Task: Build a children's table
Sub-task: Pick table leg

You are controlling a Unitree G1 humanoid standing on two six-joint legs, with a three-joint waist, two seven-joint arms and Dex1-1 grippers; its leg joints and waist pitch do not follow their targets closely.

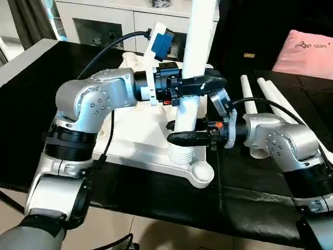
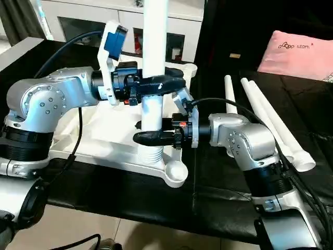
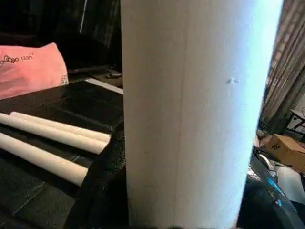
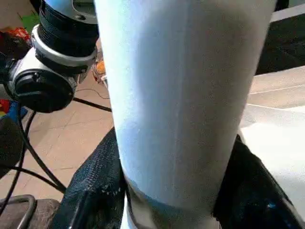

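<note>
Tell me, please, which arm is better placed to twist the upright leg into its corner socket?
The right, I'd judge. The right gripper clasps the leg low, just above its threaded end at the tabletop socket, so it can turn it there. The left gripper holds higher, better suited to keeping it upright.

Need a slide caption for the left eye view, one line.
Both grippers, left above right, clasp an upright white leg over the tabletop's corner socket.

pink pillow (image 1: 311,53), white cabinet (image 1: 112,21), black tabletop cover (image 1: 31,104)

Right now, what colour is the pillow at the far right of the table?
Pink, with small dark lettering. The pillow shows best in the right eye view.
</note>
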